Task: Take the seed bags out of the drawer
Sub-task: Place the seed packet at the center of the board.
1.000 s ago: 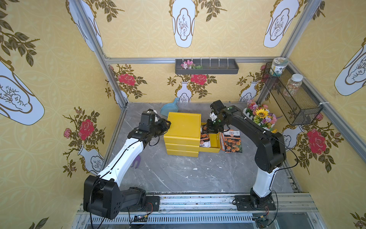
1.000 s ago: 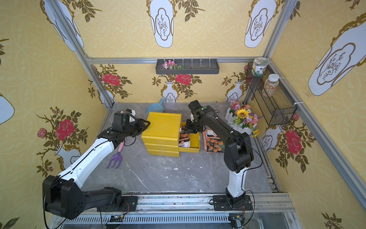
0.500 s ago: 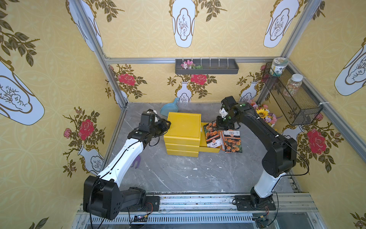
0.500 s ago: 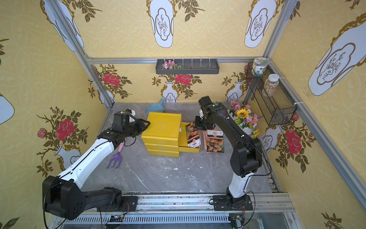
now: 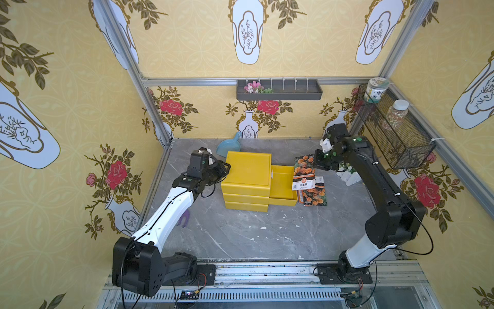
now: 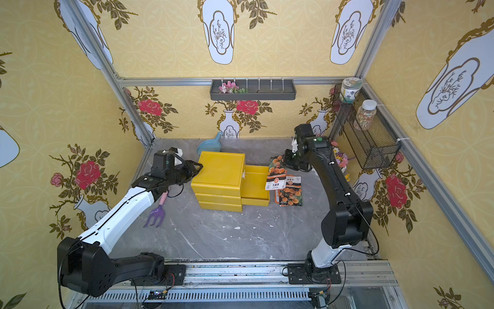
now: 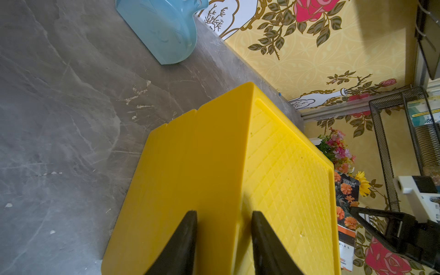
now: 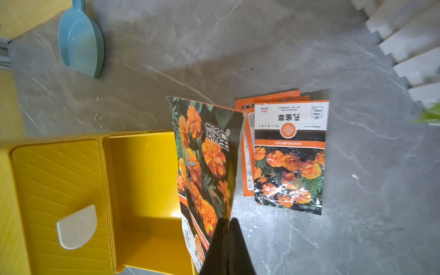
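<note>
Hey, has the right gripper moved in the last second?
Yes. Holding a seed bag, the right gripper has swung away from the yellow drawer cabinet, from above the open drawer out past its outer end.

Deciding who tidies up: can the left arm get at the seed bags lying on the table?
Probably not: the left end effector clamps the yellow cabinet at its edge, and that cabinet and its open drawer stand between it and those seed bags.
</note>
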Controlling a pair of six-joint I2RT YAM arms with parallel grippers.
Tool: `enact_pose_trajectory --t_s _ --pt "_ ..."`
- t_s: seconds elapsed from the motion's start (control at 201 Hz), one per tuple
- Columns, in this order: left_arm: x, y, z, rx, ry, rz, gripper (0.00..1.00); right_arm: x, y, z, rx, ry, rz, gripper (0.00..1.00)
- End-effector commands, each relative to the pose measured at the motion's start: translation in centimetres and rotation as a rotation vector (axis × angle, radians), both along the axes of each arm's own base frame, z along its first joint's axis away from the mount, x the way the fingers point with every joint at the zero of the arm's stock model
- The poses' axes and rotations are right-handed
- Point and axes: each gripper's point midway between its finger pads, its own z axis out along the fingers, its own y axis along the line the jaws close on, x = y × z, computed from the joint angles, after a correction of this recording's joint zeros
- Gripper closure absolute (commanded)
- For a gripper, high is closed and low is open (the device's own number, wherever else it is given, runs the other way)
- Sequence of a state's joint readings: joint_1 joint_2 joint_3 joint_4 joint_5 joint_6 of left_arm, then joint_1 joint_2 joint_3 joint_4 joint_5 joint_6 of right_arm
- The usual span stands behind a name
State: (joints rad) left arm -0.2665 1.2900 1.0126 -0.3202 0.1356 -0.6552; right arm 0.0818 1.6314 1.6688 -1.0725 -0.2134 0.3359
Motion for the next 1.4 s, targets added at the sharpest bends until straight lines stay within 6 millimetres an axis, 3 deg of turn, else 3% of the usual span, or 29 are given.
enact_pose_trajectory --t_s 0.0,0.13,0.259,0.573,0.812,1.021,1.39 --pt "-4.3 1.7 -5.6 0.102 0.267 0.009 0.58 0.3 -1.9 0.9 0.006 -0.037 -0.038 1.00" --pt "-4.2 1.6 -5.5 0.100 0.267 0.008 0.58 0.3 -4.9 0.8 -0.024 -0.039 -0.115 1.00" --pt "-4.1 1.5 -5.4 0.099 0.264 0.005 0.58 0.1 -6.3 -1.2 -0.049 0.011 -0.127 1.00" --pt "-4.0 1.5 -5.3 0.098 0.262 0.002 0.58 -0.5 -5.3 -7.5 -0.022 0.163 -0.068 1.00" --pt "-4.1 1.5 -5.4 0.099 0.263 0.000 0.59 -0.9 -5.0 -10.1 -0.048 0.236 -0.028 1.00" --pt "-4.1 1.5 -5.4 0.100 0.262 0.000 0.58 -1.4 -6.0 -11.6 -0.130 0.281 -0.027 1.00" --pt "-4.1 1.5 -5.8 0.101 0.270 -0.001 0.58 -1.4 -8.6 -12.1 -0.268 0.293 -0.077 0.73"
